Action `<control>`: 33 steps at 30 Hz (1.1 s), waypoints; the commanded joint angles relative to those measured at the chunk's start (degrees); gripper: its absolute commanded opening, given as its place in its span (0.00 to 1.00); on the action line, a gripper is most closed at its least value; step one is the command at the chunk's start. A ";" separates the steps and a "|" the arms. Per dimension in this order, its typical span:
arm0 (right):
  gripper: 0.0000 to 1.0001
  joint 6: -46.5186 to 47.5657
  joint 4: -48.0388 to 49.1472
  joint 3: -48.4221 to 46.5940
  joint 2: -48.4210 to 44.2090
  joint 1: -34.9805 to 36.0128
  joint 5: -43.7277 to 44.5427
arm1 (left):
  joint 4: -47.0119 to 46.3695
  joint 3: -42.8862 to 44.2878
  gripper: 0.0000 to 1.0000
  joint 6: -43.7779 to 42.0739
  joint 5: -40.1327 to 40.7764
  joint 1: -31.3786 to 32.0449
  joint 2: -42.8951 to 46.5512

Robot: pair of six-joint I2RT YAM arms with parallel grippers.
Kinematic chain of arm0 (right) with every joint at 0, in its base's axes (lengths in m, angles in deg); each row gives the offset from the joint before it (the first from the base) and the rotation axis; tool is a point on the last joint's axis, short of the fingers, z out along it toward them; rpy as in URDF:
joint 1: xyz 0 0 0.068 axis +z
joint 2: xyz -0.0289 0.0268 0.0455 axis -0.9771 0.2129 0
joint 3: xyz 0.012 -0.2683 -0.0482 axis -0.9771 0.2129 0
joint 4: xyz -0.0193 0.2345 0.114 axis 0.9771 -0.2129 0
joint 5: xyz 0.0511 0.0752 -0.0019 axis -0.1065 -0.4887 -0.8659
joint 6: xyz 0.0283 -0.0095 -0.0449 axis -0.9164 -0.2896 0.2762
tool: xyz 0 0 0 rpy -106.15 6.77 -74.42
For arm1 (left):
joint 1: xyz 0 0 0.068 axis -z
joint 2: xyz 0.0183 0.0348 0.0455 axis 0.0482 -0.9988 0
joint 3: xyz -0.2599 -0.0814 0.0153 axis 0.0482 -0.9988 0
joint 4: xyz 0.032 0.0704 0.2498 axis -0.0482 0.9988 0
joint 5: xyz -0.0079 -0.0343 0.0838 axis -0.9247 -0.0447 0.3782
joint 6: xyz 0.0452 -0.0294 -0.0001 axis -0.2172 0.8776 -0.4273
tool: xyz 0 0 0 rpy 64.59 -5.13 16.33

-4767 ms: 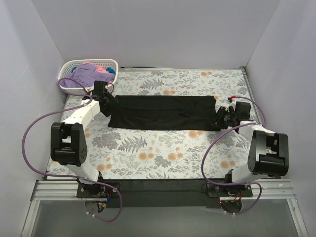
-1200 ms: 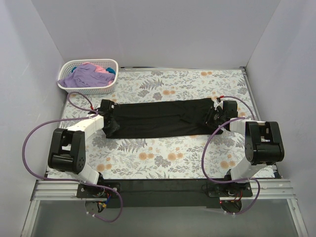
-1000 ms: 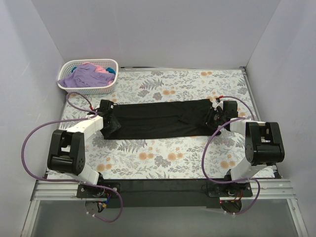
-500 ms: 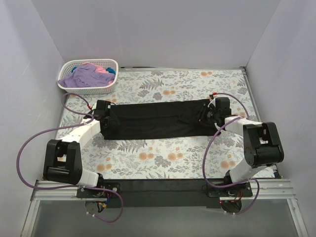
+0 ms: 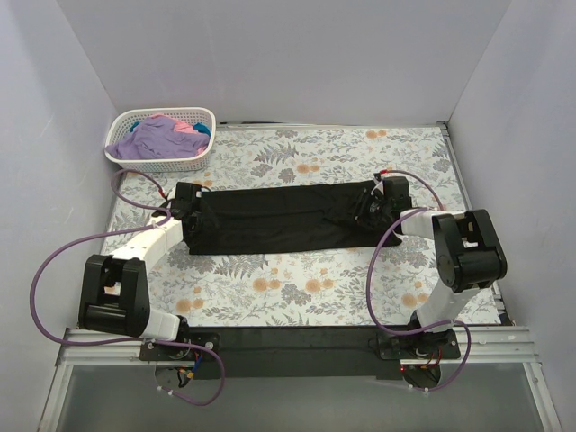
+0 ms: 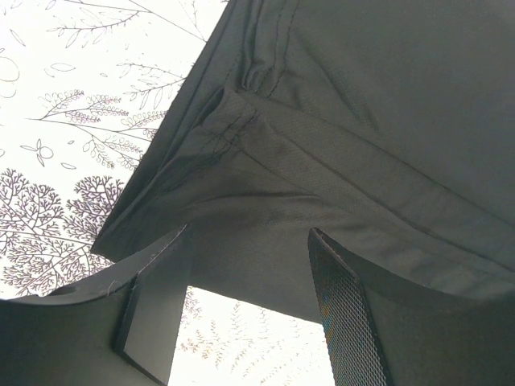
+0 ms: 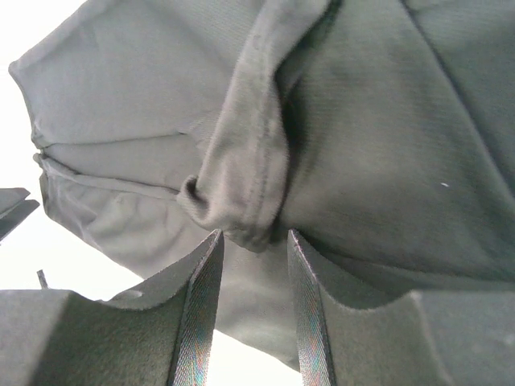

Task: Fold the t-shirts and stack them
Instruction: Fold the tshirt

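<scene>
Progress early: black t-shirt (image 5: 279,219) lay banded on tabletop (image 5: 315,279) | other t-shirts (image 5: 157,135) sat in basket (image 5: 121,155) | left claw (image 6: 248,233) spread | right claw (image 7: 253,235) at hem, I couldn't tell its grip.

Overhead rear view, wrist close-ups (shared shirt (image 5: 279,219))

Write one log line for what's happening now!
Plain black cloth t-shirt: long folded strip | left gripper: open, left end | right gripper: right end, grip unclear
</scene>
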 commanded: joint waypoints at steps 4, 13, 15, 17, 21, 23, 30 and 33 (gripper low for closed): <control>0.44 -1.08 2.82 -3.12 1.76 1.03 -1.15 | -0.95 0.03 0.58 -0.54 -0.32 -0.27 1.25; 0.43 -1.17 2.82 -6.28 3.25 2.00 -2.29 | -0.95 -0.05 0.58 -0.63 -0.32 -0.18 1.16; 0.43 -1.34 2.91 -8.12 3.96 2.62 -2.91 | -0.95 -0.05 0.58 -0.72 -0.41 -0.18 1.08; 0.43 -1.52 2.74 -9.71 5.01 3.40 -3.26 | -0.95 0.03 0.58 -0.72 -0.58 -0.18 1.08; 0.43 -2.05 2.73 -14.45 7.56 4.37 -4.14 | -0.95 0.12 0.58 -0.72 -0.85 -0.18 0.81; 0.43 -2.22 2.65 -17.61 9.84 4.81 -5.27 | -0.86 0.03 0.57 -0.80 -1.02 -0.18 0.72; 0.47 -0.38 2.12 -24.22 13.01 4.90 -10.47 | -0.95 -0.05 0.57 -0.80 -1.02 -0.18 0.81; 0.49 2.16 0.28 -23.08 10.03 4.29 -9.68 | -1.12 -0.05 0.57 -0.80 -1.11 -0.18 0.99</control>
